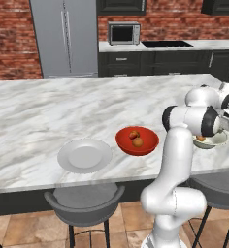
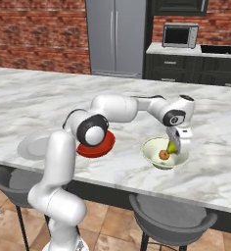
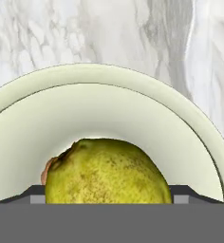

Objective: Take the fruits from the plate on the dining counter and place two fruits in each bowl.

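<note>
My gripper (image 2: 174,145) is shut on the yellow-green oval fruit (image 2: 172,147) and holds it just inside the pale greenish-white bowl (image 2: 150,148). In the hand view that fruit (image 3: 107,171) sits between the fingertips (image 3: 36,194), over the bowl's pale wall (image 3: 109,102). An orange fruit (image 2: 163,155) lies on the bowl's bottom and peeks out beside the held one (image 3: 48,169). The red bowl (image 1: 146,146) holds two orange fruits (image 1: 134,134) (image 1: 138,142). The flat plate (image 1: 84,156) lies bare on the dining counter (image 1: 48,111), left of the red bowl.
Grey stools (image 1: 85,201) (image 2: 171,218) stand under the counter's near edge. My own arm (image 1: 177,160) covers most of the pale bowl in the left base view. The fridge (image 1: 65,36) and the microwave (image 1: 123,33) stand far behind on the back wall.
</note>
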Motion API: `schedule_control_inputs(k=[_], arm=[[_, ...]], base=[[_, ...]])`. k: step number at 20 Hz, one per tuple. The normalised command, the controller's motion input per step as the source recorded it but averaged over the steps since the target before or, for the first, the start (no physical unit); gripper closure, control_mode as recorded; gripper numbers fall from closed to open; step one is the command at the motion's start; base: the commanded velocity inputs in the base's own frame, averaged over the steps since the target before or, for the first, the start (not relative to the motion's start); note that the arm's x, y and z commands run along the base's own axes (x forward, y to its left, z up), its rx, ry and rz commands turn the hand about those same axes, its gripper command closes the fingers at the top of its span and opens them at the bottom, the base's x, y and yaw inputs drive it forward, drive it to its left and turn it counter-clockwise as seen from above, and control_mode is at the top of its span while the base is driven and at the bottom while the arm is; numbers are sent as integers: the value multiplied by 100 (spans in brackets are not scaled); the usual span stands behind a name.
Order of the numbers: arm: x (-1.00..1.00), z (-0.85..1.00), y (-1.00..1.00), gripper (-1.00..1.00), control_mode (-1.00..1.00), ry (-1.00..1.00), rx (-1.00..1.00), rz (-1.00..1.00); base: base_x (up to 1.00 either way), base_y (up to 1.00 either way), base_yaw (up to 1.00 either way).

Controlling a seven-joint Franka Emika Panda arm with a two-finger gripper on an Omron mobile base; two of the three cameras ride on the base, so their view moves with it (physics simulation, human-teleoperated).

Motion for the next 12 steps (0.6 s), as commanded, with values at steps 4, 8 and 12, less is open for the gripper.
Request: schedule_control_inputs(k=[4, 8, 12], arm=[[0, -46, -17, 100, -100, 0, 0, -58], [42, -24, 0, 100, -100, 0, 0, -40], [26, -29, 3, 100, -100, 2, 0, -28]], base=[[0, 0, 0], [0, 0, 0], [0, 0, 0]])
